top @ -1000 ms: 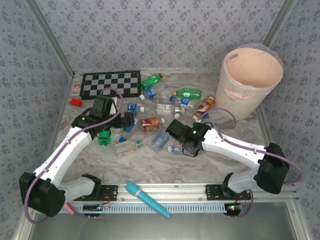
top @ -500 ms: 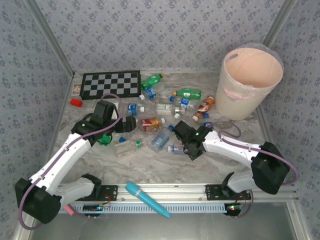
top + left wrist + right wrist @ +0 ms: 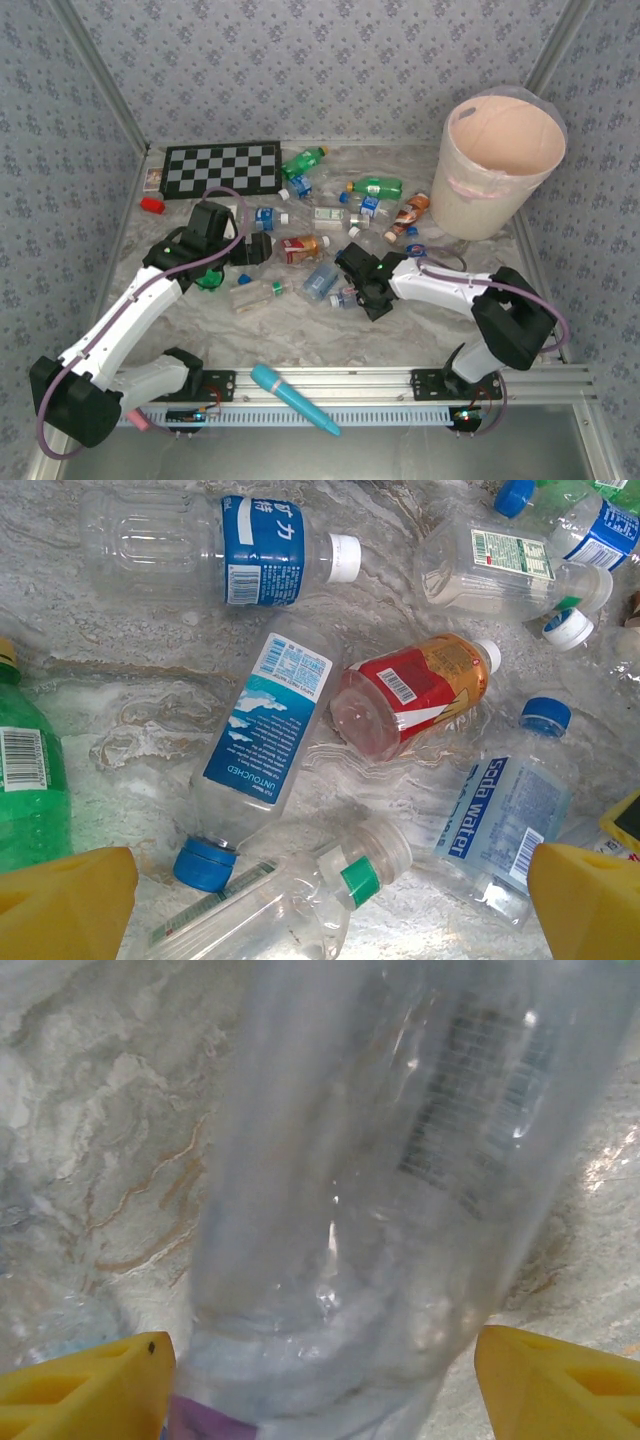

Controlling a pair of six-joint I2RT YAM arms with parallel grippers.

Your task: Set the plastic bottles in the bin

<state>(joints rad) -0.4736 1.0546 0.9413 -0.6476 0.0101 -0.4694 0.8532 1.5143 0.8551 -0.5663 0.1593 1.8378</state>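
Right claw (image 3: 320,1385) straddles clear bottle (image 3: 380,1160) lying on table (image 3: 290,335); clamped or not, cannot tell. Left claw (image 3: 330,905) spread wide, empty, over other bottles (image 3: 265,735). Bin (image 3: 495,190) far right, well apart. Risk: slick round bottle squirts out if pinch lands off-centre; crowded neighbours may get knocked.

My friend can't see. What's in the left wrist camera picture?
Many plastic bottles lie scattered on a marbled table, including a red-labelled bottle and a green bottle. The left gripper hangs open above them, its yellow fingertips at the bottom corners, holding nothing.
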